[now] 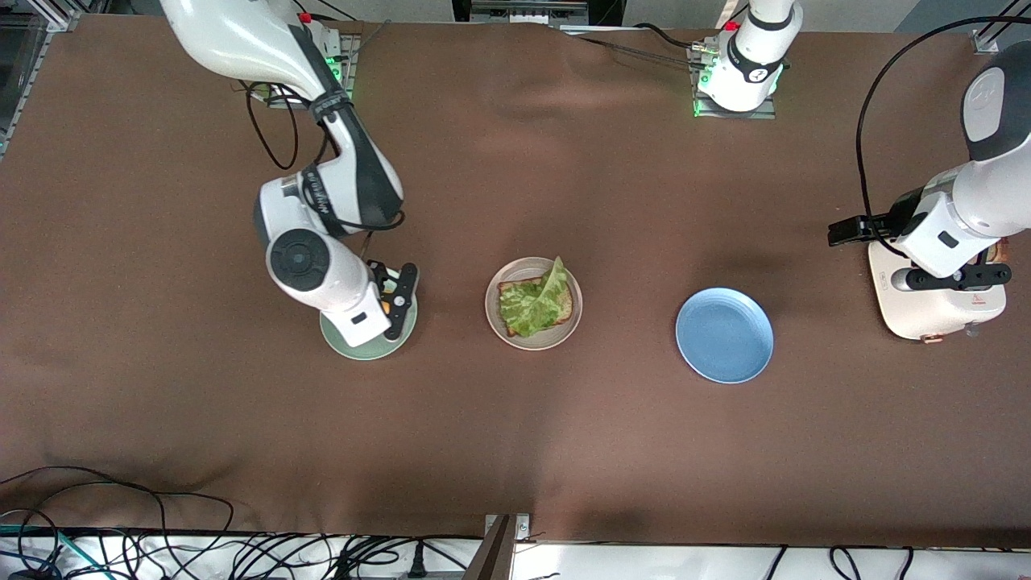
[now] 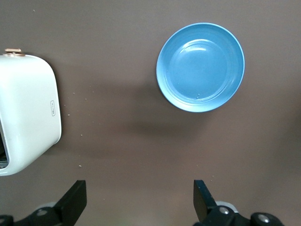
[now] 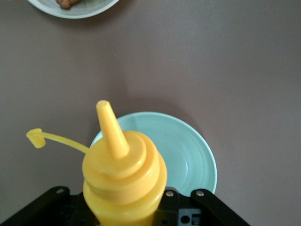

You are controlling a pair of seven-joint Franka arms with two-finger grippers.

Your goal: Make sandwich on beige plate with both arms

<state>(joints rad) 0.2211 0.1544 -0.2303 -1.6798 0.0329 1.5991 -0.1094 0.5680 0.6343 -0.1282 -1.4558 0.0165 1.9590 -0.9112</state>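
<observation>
Right pincer (image 3: 127, 212) pinches a yellow squeeze bottle (image 3: 123, 174) over the mint plate (image 3: 188, 155); left pincer (image 2: 138, 202) waits, spread, above the counter (image 2: 141, 132).

Robot lab: bolted arm bases (image 1: 737, 89), loose cables (image 1: 121, 540).

The white right arm (image 1: 322, 282) is covering most of the round mint green plate (image 1: 366, 348); the picture's edge is cutting off the yellow plastic squeeze bottle (image 3: 124, 183).

A brown cloth-covered table (image 1: 515, 451) fills the scene, black cables (image 1: 161, 548) along its near edge.
</observation>
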